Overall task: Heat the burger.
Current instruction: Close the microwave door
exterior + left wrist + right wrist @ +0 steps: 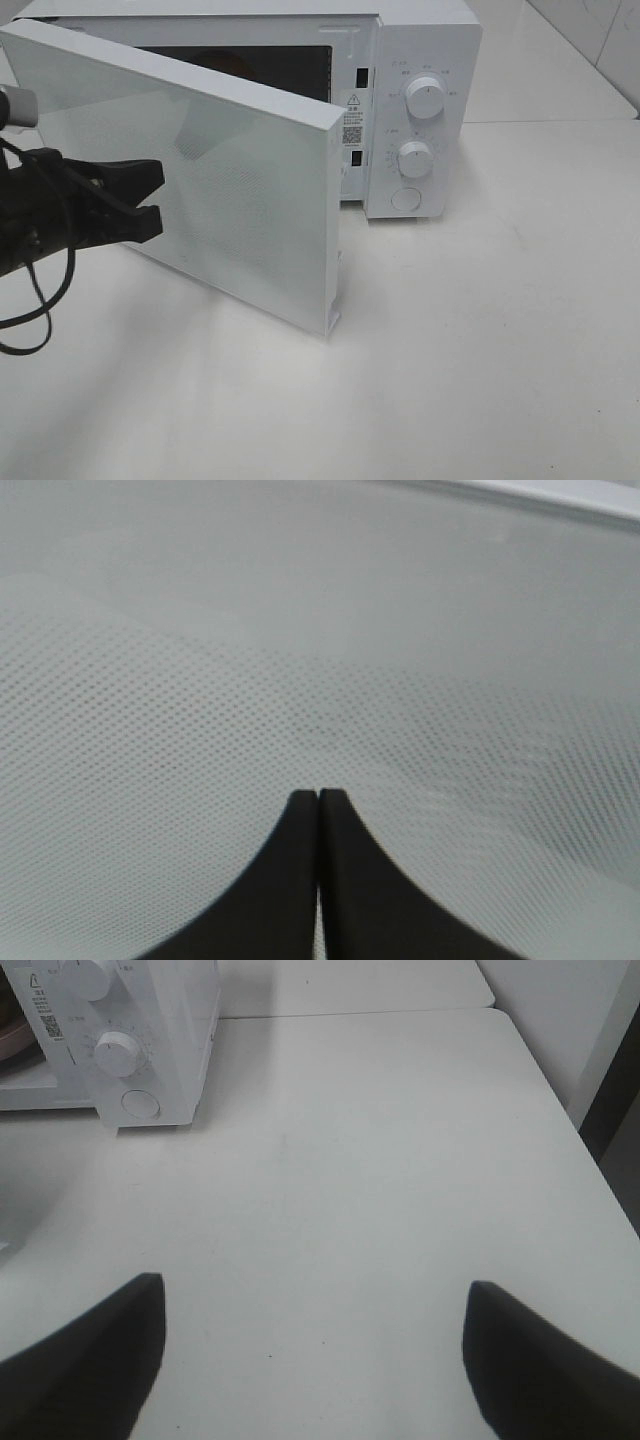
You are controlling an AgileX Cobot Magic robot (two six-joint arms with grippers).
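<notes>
Far left, the left end effector (318, 800) is pinched right shut. Its two black fingers are pressed flat together with nothing between them. The tips point at the outer face of the microwave door (230, 180), and whether they actually touch it is hard to call. A black cable (40, 300) loops under that arm and is cut off by the picture's edge.

The door is a flat white slab standing partly open. Its window is covered in a fine dotted mesh, milky enough that nothing reads through it. Above its top edge you get the dark cavity of the microwave (450, 60). In there is a glossy golden-brown curve: the burger (213, 66), inside the oven and mostly hidden behind the door.

On the front frame there's a sticker (353, 120) with a warning triangle and a QR code, print too small to read. Next comes the control panel, with two round white knobs stacked, the upper knob (425, 98) over the lower knob (414, 158). The tiny grey markings around both are illegible. A flat round button (405, 198) sits beneath them.

To the right lies a smooth, matte white worktop (480, 350). The right end effector (312, 1282) is outside the high camera's picture. Its own camera shows dark fingers spread wide, holding nothing, hovering over bare worktop to the right of the microwave. At that picture's edge a pinkish-brown rim peeks from the cavity, too cropped to name.
</notes>
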